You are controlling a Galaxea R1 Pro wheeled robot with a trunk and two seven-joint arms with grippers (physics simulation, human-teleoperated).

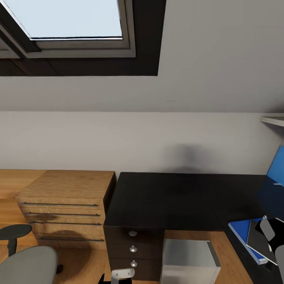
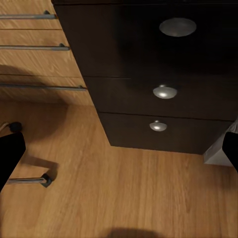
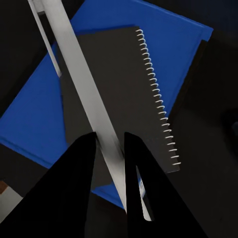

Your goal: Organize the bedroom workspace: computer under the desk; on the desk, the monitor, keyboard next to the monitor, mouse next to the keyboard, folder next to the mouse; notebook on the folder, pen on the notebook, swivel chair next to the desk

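Note:
The blue folder (image 3: 34, 119) lies on the black desk (image 1: 165, 197) at its right end, with the dark grey spiral notebook (image 3: 124, 84) on top of it. My right gripper (image 3: 111, 141) is shut on the white pen (image 3: 79, 84), which slants over the notebook; whether it touches the cover I cannot tell. In the head view the folder (image 1: 241, 232), notebook (image 1: 258, 238) and right gripper (image 1: 272, 234) sit at the right edge. The light grey computer (image 1: 189, 262) stands under the desk. My left gripper (image 2: 119, 153) hangs open, low in front of the desk drawers (image 2: 163, 91).
An oak dresser (image 1: 67, 205) with bar handles stands left of the desk. The grey swivel chair (image 1: 27, 264) is at the lower left, and one leg of its base with a caster (image 2: 29, 179) is near my left gripper. A blue wall panel (image 1: 276, 169) rises behind the folder.

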